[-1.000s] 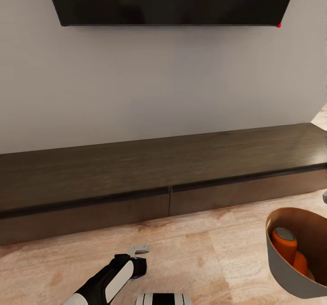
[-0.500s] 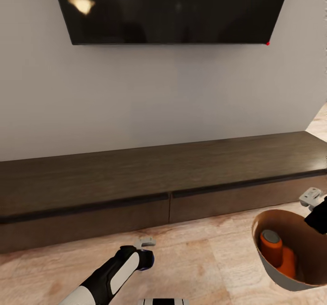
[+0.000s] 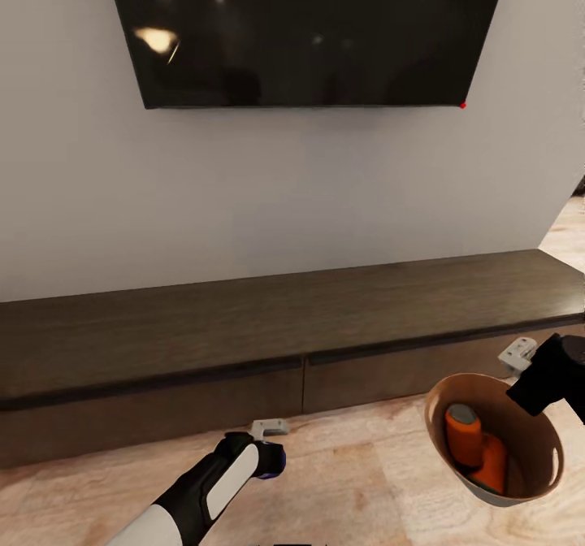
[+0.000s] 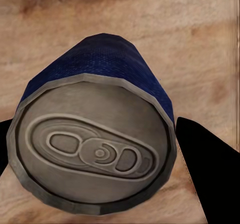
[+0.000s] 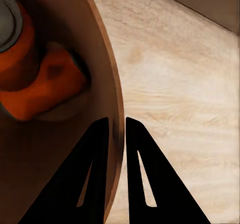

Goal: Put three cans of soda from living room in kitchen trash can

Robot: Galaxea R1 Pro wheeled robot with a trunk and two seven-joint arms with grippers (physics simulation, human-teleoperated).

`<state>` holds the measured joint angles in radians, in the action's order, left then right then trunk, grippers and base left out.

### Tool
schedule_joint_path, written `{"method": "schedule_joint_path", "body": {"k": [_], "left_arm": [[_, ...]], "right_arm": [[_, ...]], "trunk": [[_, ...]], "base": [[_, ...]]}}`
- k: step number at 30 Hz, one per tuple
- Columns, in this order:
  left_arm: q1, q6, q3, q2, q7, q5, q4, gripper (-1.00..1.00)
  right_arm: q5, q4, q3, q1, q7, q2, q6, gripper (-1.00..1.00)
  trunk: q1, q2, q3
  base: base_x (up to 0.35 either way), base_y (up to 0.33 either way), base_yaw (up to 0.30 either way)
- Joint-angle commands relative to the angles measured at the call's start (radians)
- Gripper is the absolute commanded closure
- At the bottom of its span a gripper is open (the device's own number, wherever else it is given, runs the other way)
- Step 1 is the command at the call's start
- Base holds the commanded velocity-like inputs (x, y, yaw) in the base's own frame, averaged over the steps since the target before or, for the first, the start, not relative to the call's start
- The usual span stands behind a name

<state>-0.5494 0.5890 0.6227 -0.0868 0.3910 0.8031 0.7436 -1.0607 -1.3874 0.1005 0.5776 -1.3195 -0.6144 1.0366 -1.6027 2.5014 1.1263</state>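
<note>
Between left end effector (image 4: 100, 149) fingers, blue can (image 4: 95, 134); right end effector (image 5: 116, 129) pinching trash can rim (image 5: 112, 84), orange cans (image 3: 471, 448) inside.

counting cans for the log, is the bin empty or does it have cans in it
Not empty. The bin holds two orange cans, one upright, one lying beside it. The blue can is outside it, in the left gripper.

Bare wood floor (image 3: 366, 481) lies open between the arms — the low cabinet (image 3: 301, 318) blocks ahead
</note>
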Motion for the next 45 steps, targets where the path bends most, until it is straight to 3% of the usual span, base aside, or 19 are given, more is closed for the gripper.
{"method": "schedule_joint_path", "body": {"k": [1,4,12,16,20,24,26,29,35,37,41,45], "left_arm": [[0.000,0.008,0.000,-0.006,0.000,-0.002,0.000,1.00],[-0.001,0.024,0.001,-0.016,-0.001,-0.003,0.000,1.00],[-0.001,0.063,0.005,-0.029,-0.007,-0.004,0.001,1.00],[-0.001,0.082,0.008,-0.037,-0.010,-0.004,0.001,1.00],[-0.001,0.100,0.010,-0.044,-0.014,-0.004,0.002,1.00],[-0.001,0.120,0.011,-0.047,-0.016,-0.004,0.005,1.00],[-0.001,0.141,0.011,-0.049,-0.015,-0.004,0.023,1.00],[-0.001,0.197,0.011,-0.050,-0.008,-0.004,0.077,1.00],[-0.001,0.237,0.010,-0.052,-0.003,-0.004,0.113,1.00],[-0.001,0.243,0.010,-0.054,-0.006,-0.003,0.120,1.00],[-0.001,0.247,0.011,-0.060,-0.011,-0.002,0.125,1.00],[-0.001,0.248,0.011,-0.063,-0.013,-0.002,0.128,1.00]], "right_arm": [[-0.012,0.000,-0.002,0.000,-0.006,0.011,0.011,1.00],[-0.048,0.001,-0.004,0.000,-0.006,0.028,0.011,1.00],[-0.076,0.054,-0.004,-0.001,-0.005,0.082,0.011,1.00],[-0.113,0.066,-0.002,-0.001,-0.004,0.095,0.011,1.00],[-0.130,0.082,-0.017,-0.001,-0.003,0.119,0.011,1.00],[-0.136,0.106,-0.034,-0.001,0.009,0.126,0.011,1.00],[-0.135,0.129,-0.036,-0.001,0.051,0.135,0.011,1.00],[-0.131,0.163,-0.044,-0.001,0.126,0.176,0.011,1.00],[-0.134,0.196,-0.051,-0.001,0.180,0.235,0.011,1.00],[-0.134,0.212,-0.053,-0.001,0.230,0.257,0.011,1.00],[-0.129,0.237,-0.057,-0.001,0.297,0.271,0.011,1.00],[-0.129,0.244,-0.065,-0.001,0.318,0.273,0.011,1.00]], "trunk": [[0.000,0.000,-0.004],[0.002,-0.001,-0.016],[0.026,-0.043,-0.042],[0.041,-0.071,-0.055],[0.056,-0.099,-0.067],[0.072,-0.127,-0.080],[0.079,-0.141,-0.086],[0.091,-0.162,-0.095],[0.114,-0.204,-0.114],[0.122,-0.218,-0.121],[0.137,-0.246,-0.133],[0.152,-0.274,-0.146]], "base": [[0.000,0.000,0.000],[0.000,0.000,0.000],[0.000,0.000,0.000],[0.000,0.000,0.000],[0.000,0.000,0.000],[0.000,0.000,0.000],[0.000,0.000,0.000],[0.000,0.000,0.000],[0.000,0.000,0.000],[0.000,0.000,0.000],[0.000,0.000,0.000],[0.000,0.000,0.000]]}}
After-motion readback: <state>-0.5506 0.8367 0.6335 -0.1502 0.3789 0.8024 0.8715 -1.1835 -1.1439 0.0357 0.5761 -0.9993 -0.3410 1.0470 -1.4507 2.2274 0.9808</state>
